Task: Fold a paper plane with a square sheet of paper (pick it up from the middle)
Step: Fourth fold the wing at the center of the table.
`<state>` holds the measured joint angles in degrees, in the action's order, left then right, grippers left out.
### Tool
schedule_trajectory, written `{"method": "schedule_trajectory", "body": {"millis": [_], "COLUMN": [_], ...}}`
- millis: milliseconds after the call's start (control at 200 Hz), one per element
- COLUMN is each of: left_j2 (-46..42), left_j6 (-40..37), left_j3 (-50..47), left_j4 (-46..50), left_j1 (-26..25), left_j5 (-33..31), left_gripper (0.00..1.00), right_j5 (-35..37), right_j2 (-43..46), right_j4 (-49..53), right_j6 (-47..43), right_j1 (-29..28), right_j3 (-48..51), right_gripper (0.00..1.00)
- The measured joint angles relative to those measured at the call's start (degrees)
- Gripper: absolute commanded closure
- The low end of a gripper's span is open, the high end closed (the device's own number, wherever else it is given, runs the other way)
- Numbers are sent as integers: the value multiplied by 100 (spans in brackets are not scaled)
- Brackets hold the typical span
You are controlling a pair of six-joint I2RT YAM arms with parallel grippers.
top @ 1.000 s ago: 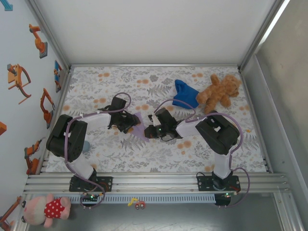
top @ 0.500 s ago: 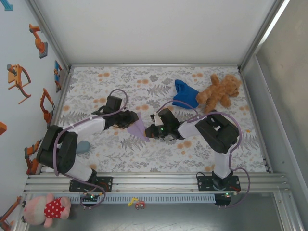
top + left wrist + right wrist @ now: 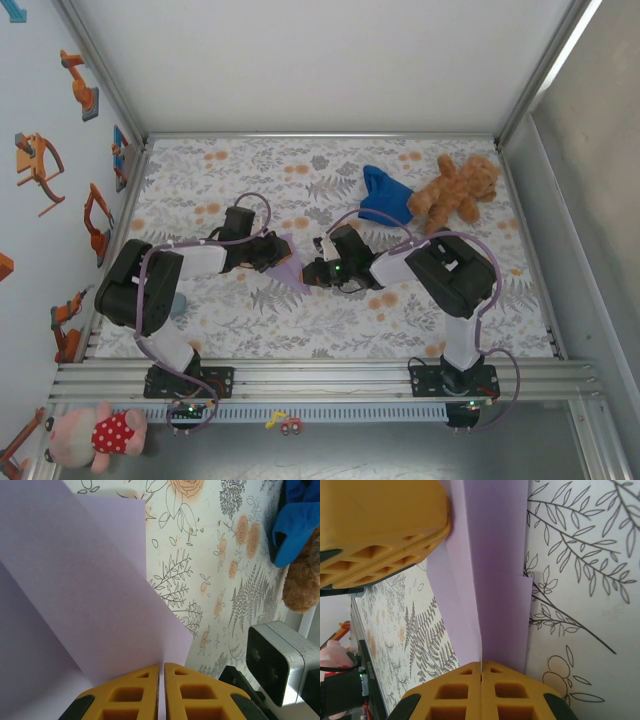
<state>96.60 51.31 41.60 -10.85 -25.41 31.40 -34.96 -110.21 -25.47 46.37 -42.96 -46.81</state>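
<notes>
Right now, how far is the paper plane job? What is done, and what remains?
Done: the paper already lies in overlapping layers, with a crease visible from the right wrist. In hand: the left gripper is still closing at an edge of it and the right gripper is shut on an edge of it. Left: it is a broad folded shape, not yet a slim pointed plane, so more folds seem needed.

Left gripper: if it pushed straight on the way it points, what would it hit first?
The left gripper is closing at the lavender paper, which spreads straight ahead of it, so that comes first. Past the sheet it would likely meet the flowered table cover, though depth is hard to judge.
</notes>
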Motion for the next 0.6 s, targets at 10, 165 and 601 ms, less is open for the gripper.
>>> {"method": "schedule_trajectory", "body": {"millis": [10, 165, 601], "left_j2": [11, 133, 219], "left_j6": [4, 22, 39], "left_j3": [0, 0, 0], "left_j4": [-9, -26, 181], "left_j1": [0, 26, 76], "left_j5": [2, -9, -122], "left_gripper": [90, 91, 92], "right_j5": [-2, -11, -66], "right_j2": [-2, -2, 164], "right_j4": [-2, -7, 269], "right_j6": [9, 22, 35], "right_j1": [4, 4, 9], "right_j3": [0, 0, 0], "right_gripper": [98, 97, 84]}}
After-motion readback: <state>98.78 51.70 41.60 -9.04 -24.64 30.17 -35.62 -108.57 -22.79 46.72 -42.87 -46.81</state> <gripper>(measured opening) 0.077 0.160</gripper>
